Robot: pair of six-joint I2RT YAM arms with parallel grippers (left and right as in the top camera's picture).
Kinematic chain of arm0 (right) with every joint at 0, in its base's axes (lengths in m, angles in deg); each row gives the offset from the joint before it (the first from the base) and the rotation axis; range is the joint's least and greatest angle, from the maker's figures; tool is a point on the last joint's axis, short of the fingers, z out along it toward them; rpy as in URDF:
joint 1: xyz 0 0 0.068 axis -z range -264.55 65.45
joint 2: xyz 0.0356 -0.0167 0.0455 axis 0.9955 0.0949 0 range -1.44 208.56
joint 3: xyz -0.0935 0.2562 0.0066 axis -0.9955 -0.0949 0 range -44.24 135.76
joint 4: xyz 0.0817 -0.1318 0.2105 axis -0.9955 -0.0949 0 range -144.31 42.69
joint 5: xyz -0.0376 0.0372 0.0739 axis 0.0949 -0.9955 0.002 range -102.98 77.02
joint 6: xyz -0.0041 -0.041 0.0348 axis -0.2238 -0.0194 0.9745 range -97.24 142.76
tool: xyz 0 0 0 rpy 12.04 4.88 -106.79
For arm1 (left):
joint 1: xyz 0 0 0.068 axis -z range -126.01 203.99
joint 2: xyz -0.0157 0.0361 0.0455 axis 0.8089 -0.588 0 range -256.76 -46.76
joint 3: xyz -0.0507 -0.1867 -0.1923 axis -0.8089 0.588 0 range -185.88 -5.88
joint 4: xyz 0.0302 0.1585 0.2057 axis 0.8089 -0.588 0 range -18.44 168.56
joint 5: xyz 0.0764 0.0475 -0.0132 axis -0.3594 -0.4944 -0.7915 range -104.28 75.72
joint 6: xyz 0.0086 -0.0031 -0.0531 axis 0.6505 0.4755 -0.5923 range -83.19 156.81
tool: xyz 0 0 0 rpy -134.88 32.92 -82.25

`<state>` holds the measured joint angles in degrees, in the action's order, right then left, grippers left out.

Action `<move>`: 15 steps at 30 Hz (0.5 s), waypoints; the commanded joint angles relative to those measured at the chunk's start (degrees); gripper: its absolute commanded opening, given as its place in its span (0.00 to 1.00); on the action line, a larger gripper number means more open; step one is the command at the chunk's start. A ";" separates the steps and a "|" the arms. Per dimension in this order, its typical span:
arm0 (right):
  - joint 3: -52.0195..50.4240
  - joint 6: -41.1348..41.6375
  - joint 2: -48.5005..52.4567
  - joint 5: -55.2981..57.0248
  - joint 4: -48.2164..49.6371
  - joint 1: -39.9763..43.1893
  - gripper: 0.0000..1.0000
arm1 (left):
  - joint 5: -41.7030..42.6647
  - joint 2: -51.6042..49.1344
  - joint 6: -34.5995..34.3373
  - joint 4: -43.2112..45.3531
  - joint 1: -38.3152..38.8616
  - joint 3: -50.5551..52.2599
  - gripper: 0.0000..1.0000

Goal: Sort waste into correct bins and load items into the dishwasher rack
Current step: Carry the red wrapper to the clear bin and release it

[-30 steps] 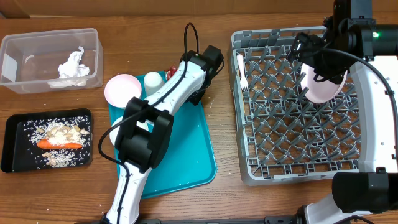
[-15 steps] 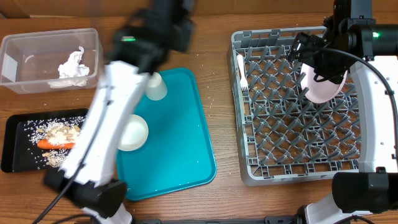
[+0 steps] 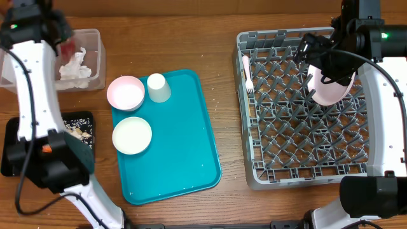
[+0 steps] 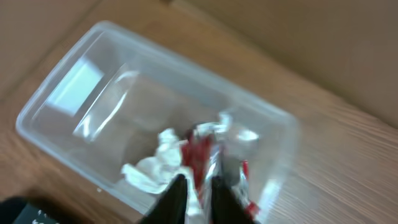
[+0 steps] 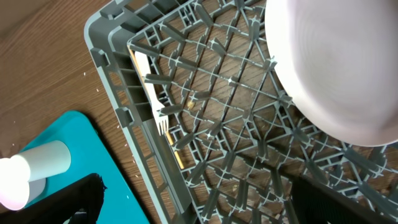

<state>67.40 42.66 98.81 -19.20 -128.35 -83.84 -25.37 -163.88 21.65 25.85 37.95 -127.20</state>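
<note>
Left gripper point(image 4: 196, 198) hangs directly over the clear tub point(image 4: 74, 106) — jaws narrow, red wrapper point(image 4: 200, 155) at the tips. Blur hides whether it is pinched or loose. The wrapper runs lengthwise out from the tips, toward the napkins point(image 4: 146, 174) on the tub floor. Judgement: a drop lands inside. Right arm point(image 3: 381, 108) is well away from the tub — left's job.

bowls point(image 3: 126, 93) point(image 3: 132, 135) x2 | cup point(image 3: 158, 88) x1 | plate point(image 3: 334, 92) x1 | fork point(image 3: 247, 71) x1 | rack point(image 3: 305, 180) x1 | bins point(image 3: 100, 60) point(image 3: 9, 149) x2 | teal tray point(image 3: 184, 146) x1
</note>
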 commanded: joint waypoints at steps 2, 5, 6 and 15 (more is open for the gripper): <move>0.50 0.31 -0.26 -0.50 0.09 0.11 1.00 | 0.68 -6.01 -2.25 -1.20 -4.04 0.42 0.22; 0.50 0.31 -0.26 -0.50 0.09 0.11 1.00 | 0.68 -7.26 -3.39 -2.86 -5.40 0.42 0.28; 0.50 0.31 -0.26 -0.50 0.09 0.11 1.00 | 0.74 -7.28 -3.98 -3.28 -5.64 0.42 0.39; 0.50 0.31 -0.26 -0.50 0.09 0.11 1.00 | 10.54 -1.36 -7.26 -7.54 -5.05 0.28 0.70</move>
<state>67.40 42.66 98.81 -19.20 -128.37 -83.84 -19.51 -170.70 17.48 18.74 32.27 -126.37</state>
